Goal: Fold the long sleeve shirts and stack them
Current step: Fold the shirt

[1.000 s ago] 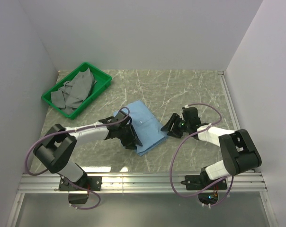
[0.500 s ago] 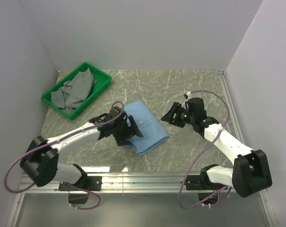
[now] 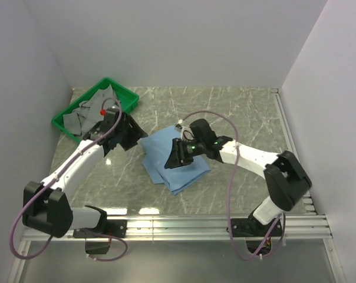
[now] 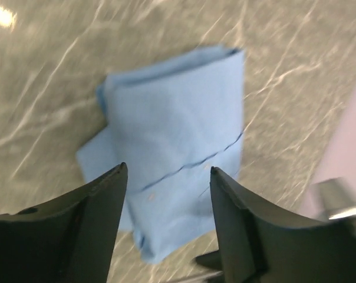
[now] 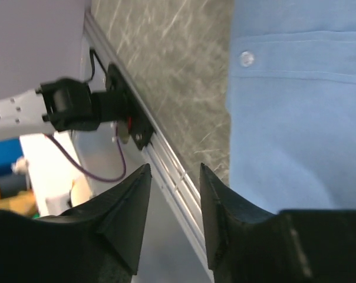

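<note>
From above, the folded light blue shirt (image 3: 184,174) lies in the middle of the table (image 3: 243,118), a compact packet nearer the near edge than the far one. The left gripper (image 3: 126,131), which a second ago sat at the shirt's near left edge, has swung clear and now hangs beside the green bin (image 3: 124,89) of grey garments (image 3: 92,115) in the far left corner. The right gripper (image 3: 175,156), which was off to the shirt's right, has come in over the packet. The left wrist view looks back at the shirt (image 4: 178,118) from well apart; the left gripper (image 4: 167,171) has its fingers spread with nothing between them. The right wrist view shows the shirt (image 5: 296,118) with one white button (image 5: 245,58), lying toward the table's near edge. The right gripper (image 5: 174,171) hangs parted, narrower than the left, holding nothing. My reading is that this shirt's fold is done: the left arm looks bound for the shirt's left corner, while the right may tidy or shift the packet to start the stack.
</note>
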Tool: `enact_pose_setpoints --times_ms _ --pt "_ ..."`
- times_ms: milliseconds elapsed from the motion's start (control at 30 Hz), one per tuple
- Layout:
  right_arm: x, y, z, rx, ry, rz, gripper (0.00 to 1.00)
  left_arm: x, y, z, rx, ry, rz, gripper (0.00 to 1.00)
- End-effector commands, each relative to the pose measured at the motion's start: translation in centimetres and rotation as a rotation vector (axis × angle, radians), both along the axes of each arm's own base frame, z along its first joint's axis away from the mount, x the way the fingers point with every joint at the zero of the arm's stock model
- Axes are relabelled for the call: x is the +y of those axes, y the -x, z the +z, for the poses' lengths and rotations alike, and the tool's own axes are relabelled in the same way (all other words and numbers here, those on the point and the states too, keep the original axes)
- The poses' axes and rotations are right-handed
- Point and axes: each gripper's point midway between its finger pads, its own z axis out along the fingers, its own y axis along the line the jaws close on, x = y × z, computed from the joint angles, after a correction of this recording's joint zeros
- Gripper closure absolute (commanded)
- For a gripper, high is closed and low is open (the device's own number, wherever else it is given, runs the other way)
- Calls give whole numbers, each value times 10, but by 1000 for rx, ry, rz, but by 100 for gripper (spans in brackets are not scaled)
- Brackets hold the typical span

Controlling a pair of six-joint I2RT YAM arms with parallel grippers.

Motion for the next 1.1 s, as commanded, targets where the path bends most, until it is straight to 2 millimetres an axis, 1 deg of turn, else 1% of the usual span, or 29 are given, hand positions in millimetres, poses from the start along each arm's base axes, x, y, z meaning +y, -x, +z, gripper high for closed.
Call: enact_pose_setpoints --times_ms 0,33,67,100,133,167,200,267,300,367,400,433,500,533,567,600,633,700,733,767,800,867,967,1033,1067 --pt "26 10 6 4 -46 134 56 -9 -36 27 -121 15 -43 37" --pt "28 13 1 20 -34 150 57 -13 -41 17 -95 17 -51 39" --pt "31 13 0 29 -29 168 57 -18 -44 16 -94 30 -70 43" --pt "30 17 -17 68 13 192 57 -25 -48 15 -97 56 -89 44" --pt "31 21 -22 81 17 213 57 -29 -51 6 -77 64 -96 46" --pt "30 22 -27 94 25 223 57 -32 -52 1 -67 78 -100 51" --pt "28 24 -39 115 45 232 58 -34 -53 -5 -57 84 -104 53" --pt "24 30 -53 147 72 249 59 -39 -57 -19 -40 101 -107 59" --pt "18 35 -69 180 114 267 60 -39 -56 -27 -22 104 -106 60" --pt "10 42 -86 206 158 300 62 -40 -59 -46 15 102 -96 64" --pt "4 47 -100 250 193 307 62 -39 -60 -54 27 97 -90 66" --pt "1 49 -106 260 206 310 62 -38 -60 -67 54 86 -85 67" --pt "-10 58 -123 308 238 319 62 -36 -64 -80 73 66 -63 71" --pt "-14 61 -128 325 249 317 62 -34 -64 -94 102 53 -56 73" --pt "-20 63 -133 343 258 309 63 -34 -67 -98 109 51 -47 74" --pt "-20 64 -134 344 248 311 63 -34 -68 -104 117 51 -46 75" --pt "-21 64 -134 346 245 308 63 -35 -67 -116 140 46 -45 77" --pt "-24 62 -135 355 243 299 63 -34 -71 -125 147 42 -33 80" --pt "-24 62 -135 354 242 304 63 -32 -70 -136 171 27 -24 80" --pt "-25 62 -136 349 246 304 63 -31 -73 -139 171 13 -20 81" --pt "-26 61 -135 347 246 298 63 -24 -73 -147 186 -12 -1 81" --pt "-28 63 -136 351 245 292 63 -18 -75 -151 187 -24 10 82" --pt "-32 60 -137 358 240 267 63 -2 -79 -152 177 -47 45 81" --pt "-35 60 -138 361 240 261 63 5 -81 -152 169 -69 54 80" --pt "-34 59 -137 357 233 263 63 6 -84 -148 160 -73 56 79"
